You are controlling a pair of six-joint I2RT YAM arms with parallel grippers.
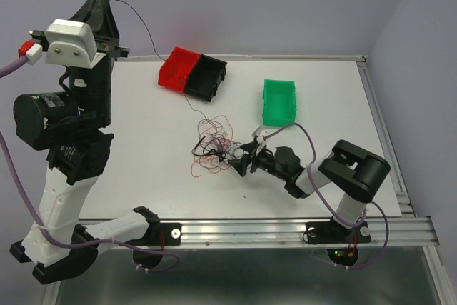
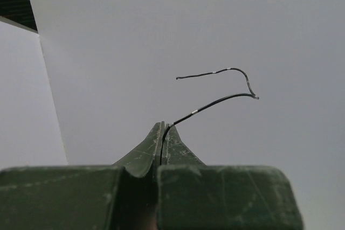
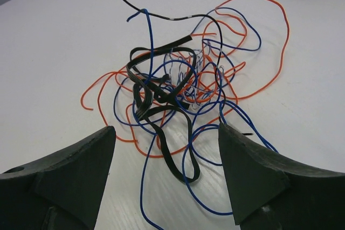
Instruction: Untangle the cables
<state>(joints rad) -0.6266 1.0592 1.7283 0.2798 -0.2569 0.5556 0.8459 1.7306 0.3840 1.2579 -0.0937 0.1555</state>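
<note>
The left gripper (image 2: 163,127) is pinching a black cable (image 2: 215,104) high up. The right gripper (image 3: 166,130), jaws spread, is facing the tangle (image 3: 178,84); a green bin (image 1: 278,101) is standing near.

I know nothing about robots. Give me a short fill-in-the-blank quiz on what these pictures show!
The thin wire pinched in the left gripper is ____.
The right gripper, facing the tangle of wires, is ____.
The bin standing alone, away from the red bin and black bin, is ____.
Missing words: black; open; green.
</note>
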